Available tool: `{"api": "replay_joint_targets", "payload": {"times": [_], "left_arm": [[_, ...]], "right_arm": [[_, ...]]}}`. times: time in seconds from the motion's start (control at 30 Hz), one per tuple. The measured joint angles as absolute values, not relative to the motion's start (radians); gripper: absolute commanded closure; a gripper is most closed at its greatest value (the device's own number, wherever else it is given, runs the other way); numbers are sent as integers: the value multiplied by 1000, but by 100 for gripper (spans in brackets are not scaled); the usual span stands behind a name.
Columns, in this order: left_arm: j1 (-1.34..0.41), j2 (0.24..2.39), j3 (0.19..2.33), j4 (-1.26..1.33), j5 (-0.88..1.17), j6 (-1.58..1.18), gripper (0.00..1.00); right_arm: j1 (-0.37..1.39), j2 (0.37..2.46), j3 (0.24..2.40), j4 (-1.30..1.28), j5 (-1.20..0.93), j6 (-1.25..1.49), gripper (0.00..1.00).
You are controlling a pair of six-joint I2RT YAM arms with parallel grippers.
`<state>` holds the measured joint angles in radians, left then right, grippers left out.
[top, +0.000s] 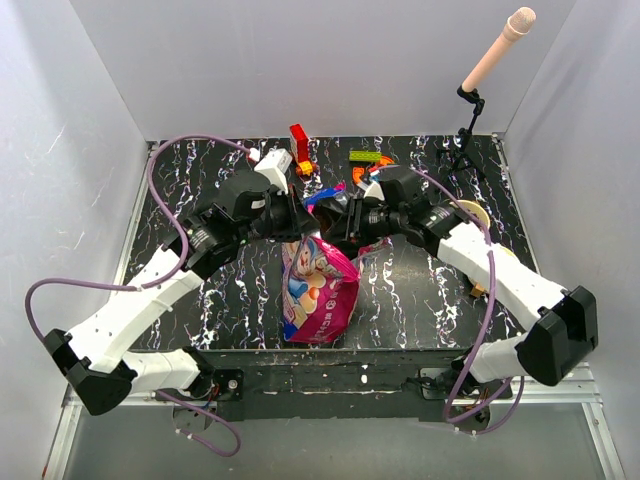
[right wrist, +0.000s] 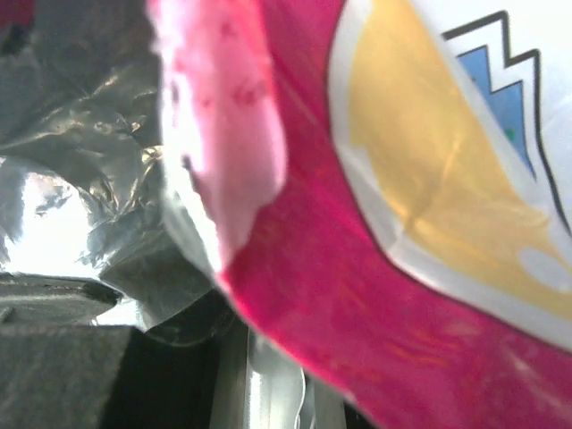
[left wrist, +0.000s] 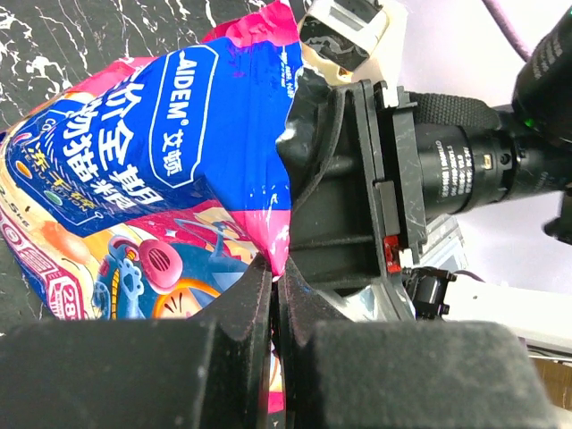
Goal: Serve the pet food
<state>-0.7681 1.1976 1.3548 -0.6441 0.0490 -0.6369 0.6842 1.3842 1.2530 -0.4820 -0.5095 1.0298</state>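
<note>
The pet food bag (top: pixel 320 290), glossy pink, white and blue, hangs upright at the middle of the black marbled table (top: pixel 420 290). My left gripper (top: pixel 300 222) is shut on the pink top edge of the bag (left wrist: pixel 161 161), with the film pinched between its fingers (left wrist: pixel 250 304). My right gripper (top: pixel 342 222) meets it from the right and holds a clear scoop at the bag's top; its black body shows in the left wrist view (left wrist: pixel 349 188). In the right wrist view the bag (right wrist: pixel 402 268) fills the frame, with its silvery lining (right wrist: pixel 98 134) showing. No kibble is in view.
Colourful toy blocks lie at the back: a red one (top: pixel 299 140) and a green one (top: pixel 366 156). A microphone on a stand (top: pixel 470 110) is at the back right corner. A round tan object (top: pixel 472 212) is partly hidden behind the right arm. White walls enclose the table.
</note>
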Motion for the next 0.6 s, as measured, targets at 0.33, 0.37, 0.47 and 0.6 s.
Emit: {"api": "replay_joint_targets", "payload": {"times": [0.33, 0.37, 0.47, 0.6], "left_arm": [[-788, 1163, 1353, -672, 43, -640, 100], [-788, 1159, 1352, -675, 43, -640, 100], [-788, 1151, 1351, -682, 43, -640, 100], [-788, 1148, 1351, -690, 34, -639, 100]], "right_arm": [[562, 1321, 1118, -294, -716, 983, 99], [554, 1321, 1124, -308, -729, 979, 99], [547, 1327, 1161, -365, -756, 964, 99], [534, 1331, 1188, -424, -789, 955, 99]]}}
